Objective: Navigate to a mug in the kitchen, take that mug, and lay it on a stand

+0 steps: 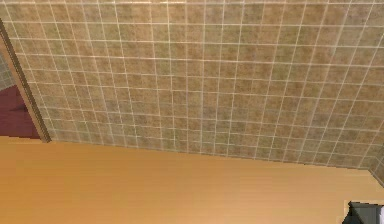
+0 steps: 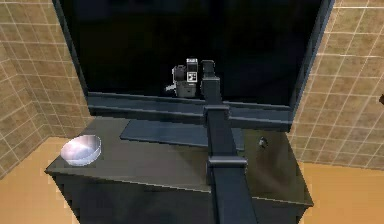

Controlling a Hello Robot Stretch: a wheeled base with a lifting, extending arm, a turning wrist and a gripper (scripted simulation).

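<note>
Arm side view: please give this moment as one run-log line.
arm: extended above dark stand | gripper: seen against dark screen, load cannot tell | stand left: silvery bowl

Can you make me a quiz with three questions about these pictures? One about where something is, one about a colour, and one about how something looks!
1. Where on the dark stand is the silvery bowl?
A) at the arm side view's left end
B) at its right end
C) in the middle

2. What colour are the wall tiles?
A) blue
B) tan
C) green

3. How does the big screen look?
A) black
B) showing a cartoon
C) lying flat

Answers: 1 A, the bowl rests at the top's left end. 2 B, the tiles are tan with pale lines. 3 A, the screen stands upright, black all over.
</note>
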